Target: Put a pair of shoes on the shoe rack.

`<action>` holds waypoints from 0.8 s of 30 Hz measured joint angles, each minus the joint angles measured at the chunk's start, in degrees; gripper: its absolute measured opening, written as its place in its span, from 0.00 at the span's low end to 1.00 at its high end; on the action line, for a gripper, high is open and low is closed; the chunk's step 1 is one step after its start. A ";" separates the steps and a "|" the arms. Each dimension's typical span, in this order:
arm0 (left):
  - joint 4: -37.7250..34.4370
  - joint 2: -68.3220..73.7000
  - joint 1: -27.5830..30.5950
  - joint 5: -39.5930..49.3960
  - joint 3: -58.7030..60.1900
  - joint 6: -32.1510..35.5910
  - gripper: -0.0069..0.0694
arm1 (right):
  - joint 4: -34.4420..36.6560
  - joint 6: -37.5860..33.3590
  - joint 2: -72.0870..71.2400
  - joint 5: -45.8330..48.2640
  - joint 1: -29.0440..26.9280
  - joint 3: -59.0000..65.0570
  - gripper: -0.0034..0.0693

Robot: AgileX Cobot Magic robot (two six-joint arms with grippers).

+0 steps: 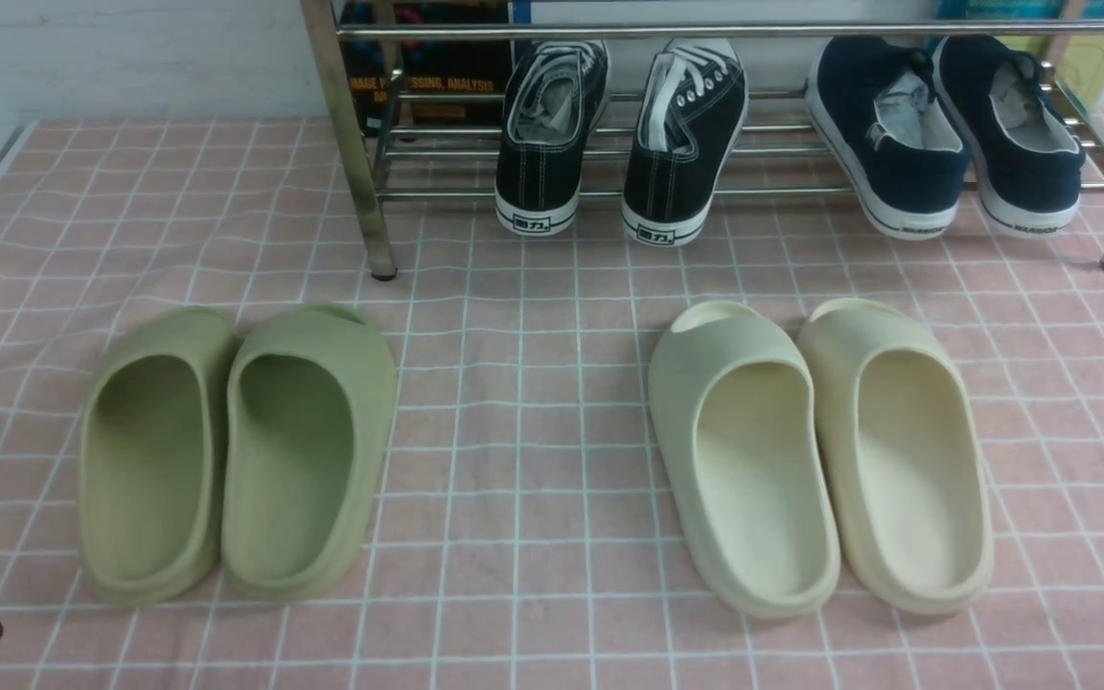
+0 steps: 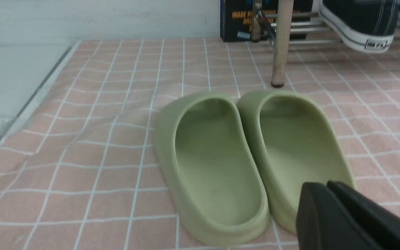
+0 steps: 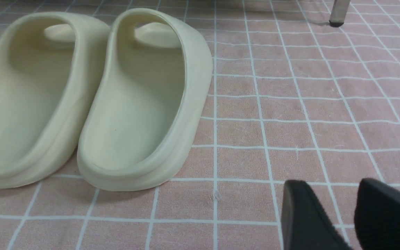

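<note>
Sneakers [image 1: 609,134] sit on the shoe rack [image 1: 360,144] well ahead of both grippers — left gripper [image 2: 328,185] clenched and empty, right gripper [image 3: 328,194] released — so I'd keep both arms low, clear of the slides.

The shoe rack [image 1: 609,192] is set at the back of the cloth-covered floor [image 1: 533,402], against the wall. The pair of shoes [image 1: 619,134] is seen resting on its low bars, heels hanging out over the front bar, toes pointed to the wall. To their right, on the same bars, the slip-on shoes [image 1: 945,134] are placed. A book [image 1: 418,86] is stood behind the rack's left end. In front, one pair of slides [image 1: 236,450] is laid at the left, another pair of slides [image 1: 820,450] at the right, well apart.
</note>
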 joint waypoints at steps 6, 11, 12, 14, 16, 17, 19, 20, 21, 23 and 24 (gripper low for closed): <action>1.79 0.00 0.00 0.12 4.58 0.26 0.14 | 0.00 0.00 0.00 0.00 0.00 0.00 0.38; 5.49 0.00 0.00 -0.65 5.04 -1.04 0.14 | 0.00 0.00 0.00 0.00 0.00 0.00 0.38; 7.85 0.00 0.00 -1.10 5.04 -3.14 0.14 | 0.00 0.00 0.00 0.00 0.00 0.00 0.38; 10.15 0.00 0.00 -1.21 5.15 -5.78 0.14 | 0.00 0.00 0.00 0.00 0.00 0.00 0.38; 12.98 0.00 0.00 -1.47 5.75 -8.20 0.14 | 0.00 0.00 0.00 0.00 0.00 0.00 0.38; 13.20 0.00 0.00 -1.47 5.80 -8.41 0.14 | 0.00 0.00 0.00 0.00 0.00 0.00 0.38; 14.66 0.00 -0.43 -1.26 6.20 -10.43 0.14 | 0.00 0.00 0.00 0.00 0.00 0.00 0.38; 14.88 0.00 -0.91 -0.80 6.20 -10.64 0.14 | 0.00 0.00 0.00 0.00 0.00 0.00 0.38; 14.94 0.00 -1.74 -0.25 6.20 -10.82 0.14 | 0.00 0.00 0.00 0.00 0.00 0.00 0.38; 15.01 0.00 -3.84 0.30 6.09 -10.82 0.14 | 0.00 0.00 0.00 0.00 0.00 0.00 0.38; 15.01 0.00 -4.63 0.37 6.09 -10.82 0.14 | 0.00 0.00 0.00 0.00 0.00 0.00 0.38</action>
